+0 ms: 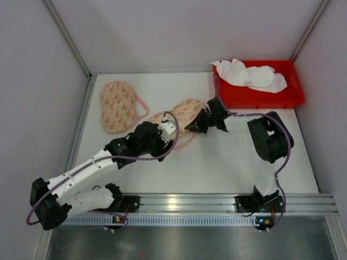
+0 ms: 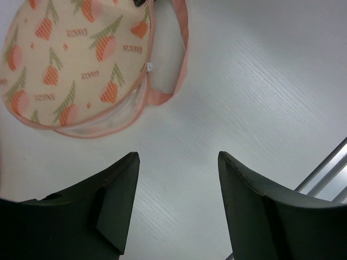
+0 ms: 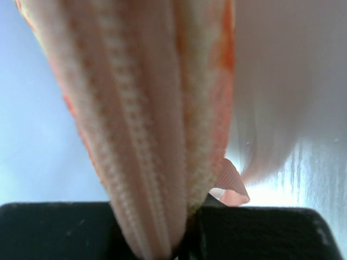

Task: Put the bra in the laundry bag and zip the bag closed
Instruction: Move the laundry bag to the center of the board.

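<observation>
Bra [image 1: 252,76]: white, heaped in the red bin [image 1: 293,93] at the table's far right. Bag [image 1: 183,110]: tulip-printed, mid-table, its edge pinched in the closed right gripper [image 3: 184,230]. Left gripper [image 2: 179,157]: beside the bag, jaws wide, holding nothing. Second bag [image 1: 118,105]: far left.

Laundry bag [image 2: 70,65]: fine mesh cloth w/ ribbed pink trim. Counter [image 2: 260,81] matt white, faint grain. Bin [image 1: 255,98] smooth red plastic.

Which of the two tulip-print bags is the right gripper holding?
The middle bag, beside the red bin; the right gripper pinches its edge. The far-left bag lies untouched.
</observation>
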`<action>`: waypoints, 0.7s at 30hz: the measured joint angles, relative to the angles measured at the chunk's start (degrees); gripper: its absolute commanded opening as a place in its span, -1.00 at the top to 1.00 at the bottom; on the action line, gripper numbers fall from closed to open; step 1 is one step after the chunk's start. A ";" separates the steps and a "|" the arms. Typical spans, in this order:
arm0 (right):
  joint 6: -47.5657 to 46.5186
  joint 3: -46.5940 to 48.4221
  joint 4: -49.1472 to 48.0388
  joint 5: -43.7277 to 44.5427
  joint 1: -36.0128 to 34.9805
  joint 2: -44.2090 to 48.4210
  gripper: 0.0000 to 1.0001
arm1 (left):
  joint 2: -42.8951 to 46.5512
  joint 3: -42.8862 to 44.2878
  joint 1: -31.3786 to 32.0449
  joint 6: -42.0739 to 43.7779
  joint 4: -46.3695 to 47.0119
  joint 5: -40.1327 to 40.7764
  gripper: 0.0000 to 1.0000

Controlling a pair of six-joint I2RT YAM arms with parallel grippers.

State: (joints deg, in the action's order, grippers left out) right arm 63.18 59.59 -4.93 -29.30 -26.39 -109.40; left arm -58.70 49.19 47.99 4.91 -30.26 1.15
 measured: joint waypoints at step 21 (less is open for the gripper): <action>6.12 5.49 3.21 6.54 -2.86 -3.74 1.00 | -30.42 5.66 -6.82 -38.58 15.56 7.76 0.11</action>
State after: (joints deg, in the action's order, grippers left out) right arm 69.30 65.08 -1.72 -22.76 -29.26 -113.14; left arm -89.12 54.85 41.17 -33.67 -14.70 8.91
